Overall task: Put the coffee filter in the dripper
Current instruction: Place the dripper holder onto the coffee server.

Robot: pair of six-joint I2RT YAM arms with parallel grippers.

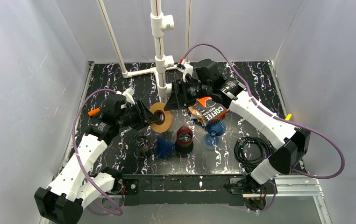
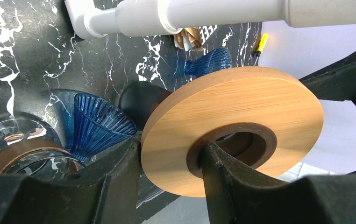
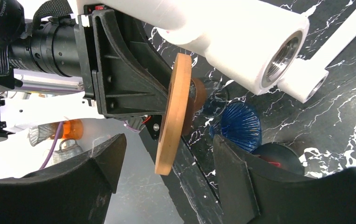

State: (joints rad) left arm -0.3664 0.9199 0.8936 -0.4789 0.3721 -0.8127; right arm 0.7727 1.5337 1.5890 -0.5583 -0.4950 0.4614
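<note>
The filter step proper has not begun. The coffee filters (image 1: 193,112) sit untouched in the mouth of their pack (image 1: 211,111), which lies on the desk (image 1: 255,84) just right of the wooden ring (image 1: 161,116).

What is in hand looks like a preliminary: passing that wooden ring from one arm to the other, above the desk.

The left gripper (image 1: 144,115) has the ring. In its wrist view one finger goes through the centre hole and the other bears on the outer rim, so the jaws are clamped across the ring's width.

The right gripper (image 3: 167,147) faces it from the far side. Its jaws stand well apart, with the ring's lower edge between them and a gap on either side — touching nothing, as far as its wrist view shows.

Two blue ribbed drippers are out. One (image 1: 165,145) is on the near side of the ring, and the other (image 1: 216,127) is right of it, just beside the pack.

If this is a handover, the right jaws would next need to close squarely on the ring's flat faces before the left jaws let go. The ring is thin, so an off-centre pinch could let it swing or drop — only after that does a filter get picked.
</note>
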